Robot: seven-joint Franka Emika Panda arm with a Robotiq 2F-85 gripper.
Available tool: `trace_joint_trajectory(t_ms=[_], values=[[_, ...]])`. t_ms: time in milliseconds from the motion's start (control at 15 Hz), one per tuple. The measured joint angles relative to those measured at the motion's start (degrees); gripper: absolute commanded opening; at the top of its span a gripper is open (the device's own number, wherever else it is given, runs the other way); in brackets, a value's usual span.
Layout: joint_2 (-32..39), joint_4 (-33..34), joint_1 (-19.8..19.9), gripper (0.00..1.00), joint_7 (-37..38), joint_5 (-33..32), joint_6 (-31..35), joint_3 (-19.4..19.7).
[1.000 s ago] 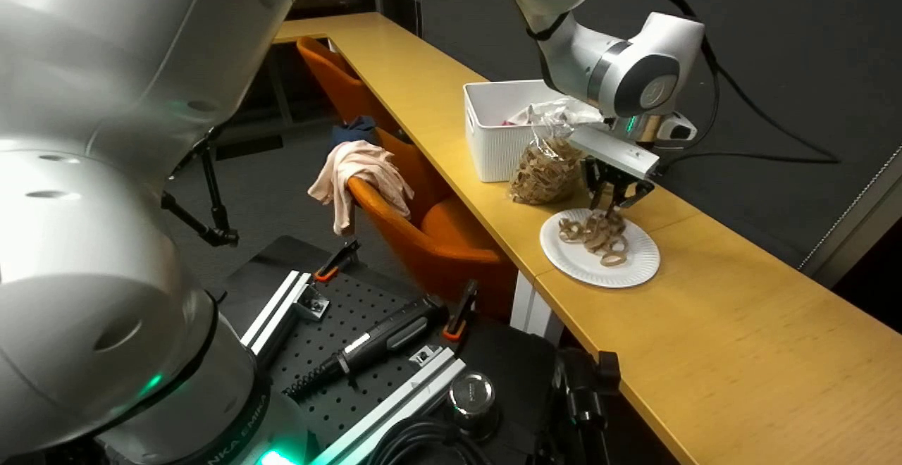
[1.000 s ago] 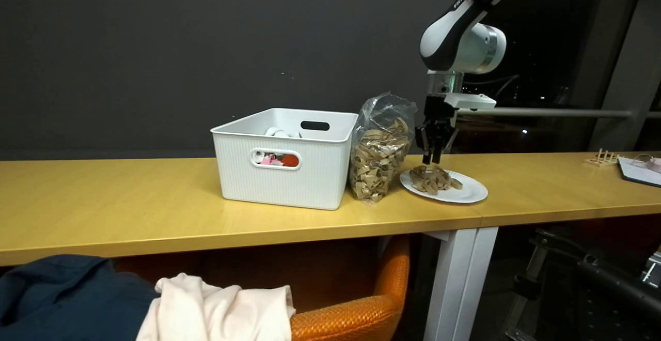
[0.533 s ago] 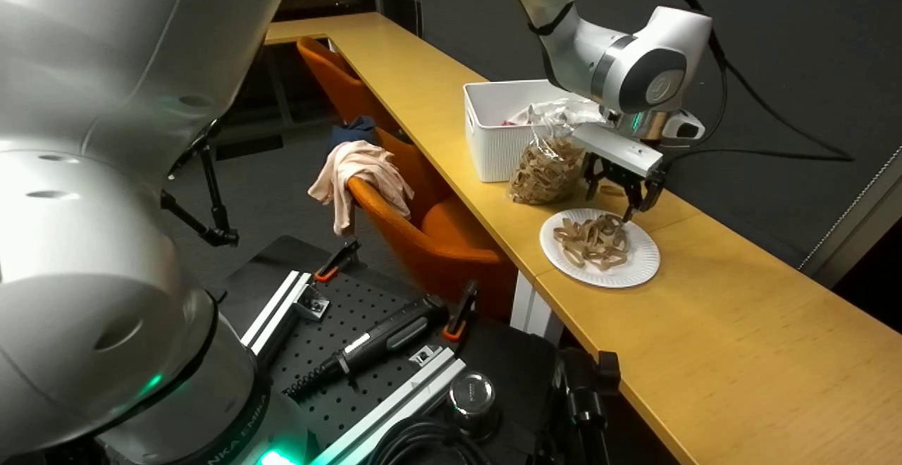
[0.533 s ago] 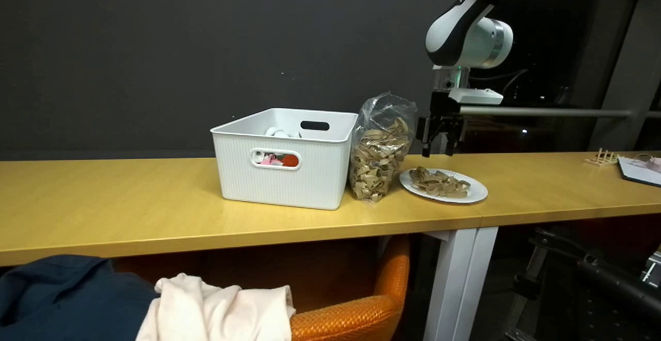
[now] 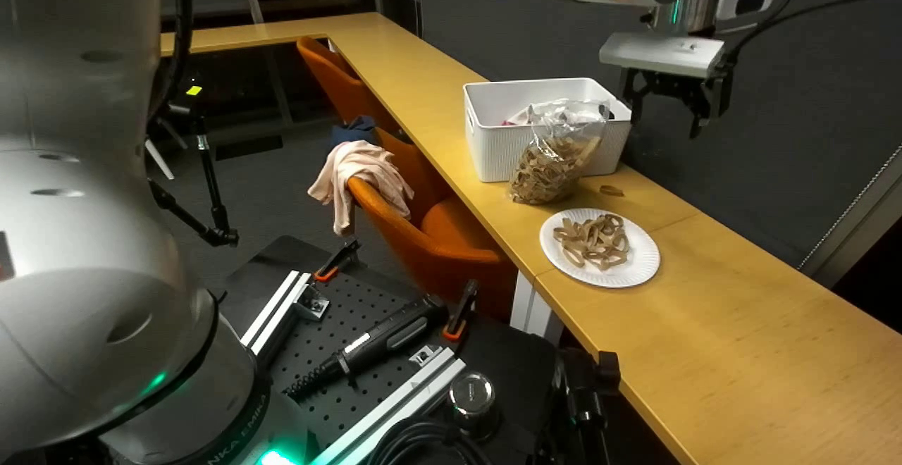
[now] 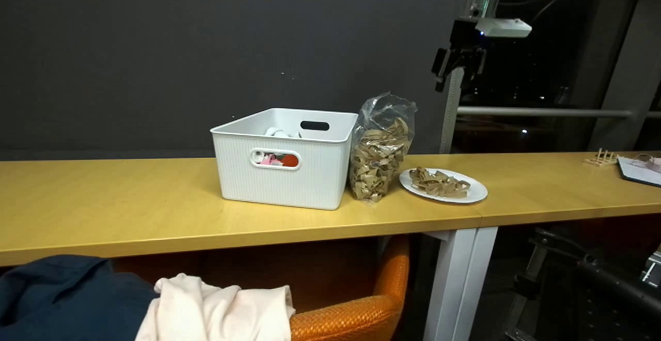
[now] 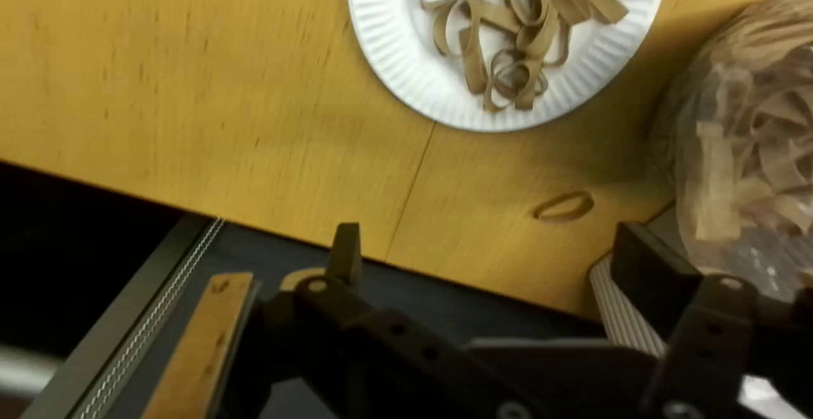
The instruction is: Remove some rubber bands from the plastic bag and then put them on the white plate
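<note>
Tan bands [image 5: 596,239] lie on the plate [image 5: 641,261], the bag [image 5: 546,172] at its eleven o'clock in an exterior view, probably easing transfer, the tool [image 7: 495,254] unclenched.

In an exterior view, spread fingers [image 5: 634,102] are hanging in free air at the upper right, and bare tabletop [image 5: 747,310] is stretching from the white plate [image 5: 634,275] toward the lower right. To the plate's upper left, the plastic bag [image 5: 550,172] and white tub [image 5: 486,151] are blocking passage, a narrow gap separating bag from plate. In the wrist view, a loose rubber band [image 7: 568,216] is lying right of centre.
</note>
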State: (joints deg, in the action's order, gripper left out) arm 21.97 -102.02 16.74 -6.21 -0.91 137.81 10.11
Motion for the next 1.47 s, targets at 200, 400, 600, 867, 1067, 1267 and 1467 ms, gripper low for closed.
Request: trace_joint_trajectory(t_ms=[200,400,600,867,1067,1267,1467], values=[[-2.9,-0.21,-2.12,1.0,-0.51,-2.19,4.42,-0.26],[-3.03,-0.13,-4.41,1.0,-1.34,-2.0,8.16,-2.14],[-1.73,0.03,-6.0,1.0,-1.5,-1.82,10.46,-4.79],[1.74,0.54,-6.78,0.68,-4.23,-0.68,10.54,-8.04],[3.96,0.59,-6.95,0.42,-5.49,-0.67,10.56,-8.83],[4.68,0.57,-6.82,0.2,-5.86,-0.67,10.56,-8.82],[4.91,0.55,-6.56,0.01,-5.86,-0.67,10.46,-8.69]])
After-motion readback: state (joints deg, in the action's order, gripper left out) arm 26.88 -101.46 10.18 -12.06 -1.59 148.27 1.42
